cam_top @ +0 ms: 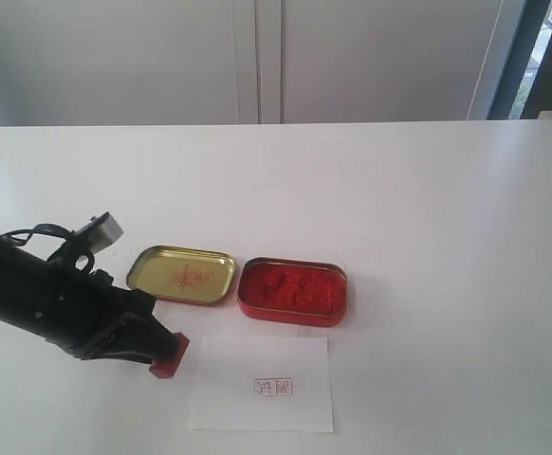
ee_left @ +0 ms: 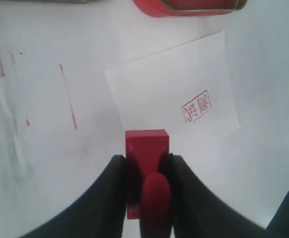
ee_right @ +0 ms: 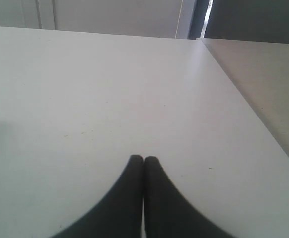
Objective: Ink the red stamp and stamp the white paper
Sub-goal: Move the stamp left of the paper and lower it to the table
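Observation:
My left gripper (cam_top: 158,351) (ee_left: 145,161) is shut on the red stamp (cam_top: 170,356) (ee_left: 146,148), gripping its square block with the round knob toward the wrist. The stamp is just left of the white paper (cam_top: 262,383) (ee_left: 172,84), close to the table; whether it touches I cannot tell. A red oblong imprint (cam_top: 273,387) (ee_left: 197,106) marks the paper. The red tin of ink paste (cam_top: 292,291) (ee_left: 189,6) lies open behind the paper. My right gripper (ee_right: 144,159) is shut and empty over bare table, outside the exterior view.
A shallow gold lid (cam_top: 181,275) lies left of the ink tin. Faint red smears (ee_left: 68,96) mark the table beside the paper. The table's right edge (ee_right: 244,94) borders a second surface in the right wrist view.

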